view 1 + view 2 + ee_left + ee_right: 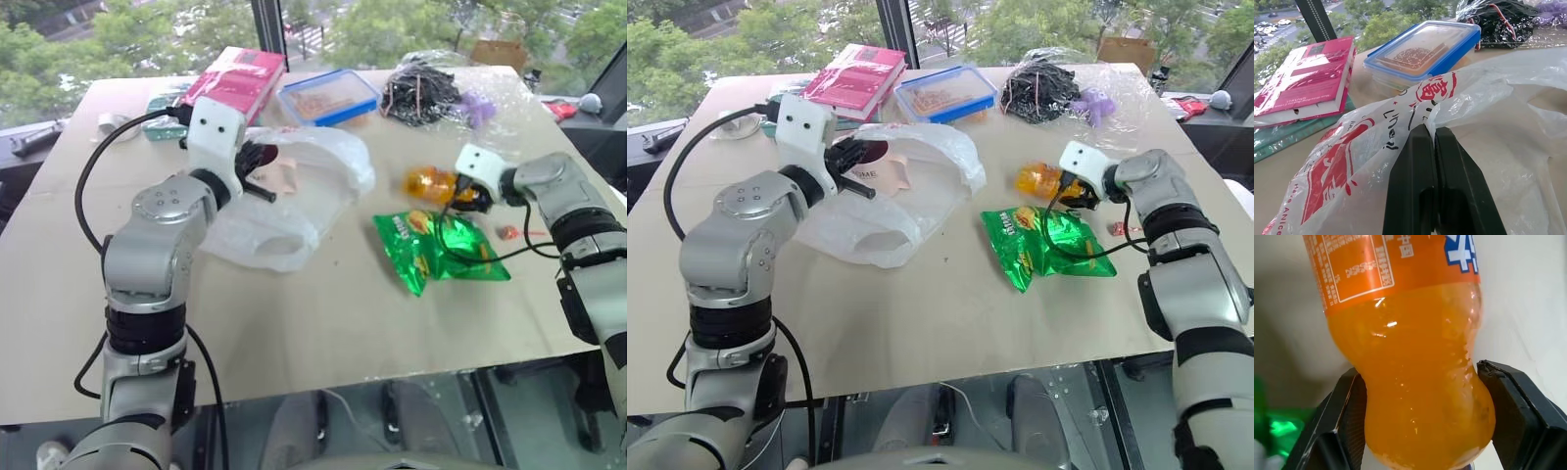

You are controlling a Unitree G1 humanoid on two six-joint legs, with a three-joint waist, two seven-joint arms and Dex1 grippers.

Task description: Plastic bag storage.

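We had the left gripper (1435, 142) pinched shut on the plastic bag (294, 201), w/ bag trailing toward 5 o'clock. Right gripper (1422, 411) clamped an orange bottle (431, 183) at bag's 3 o'clock, so left arm's nearer.

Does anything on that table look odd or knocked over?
Yes: an orange soda bottle lies on its side beside the green snack packet, with the right gripper closing around it. The plastic bag lies crumpled, one edge pinched in the shut left gripper. Nothing looks spilled.
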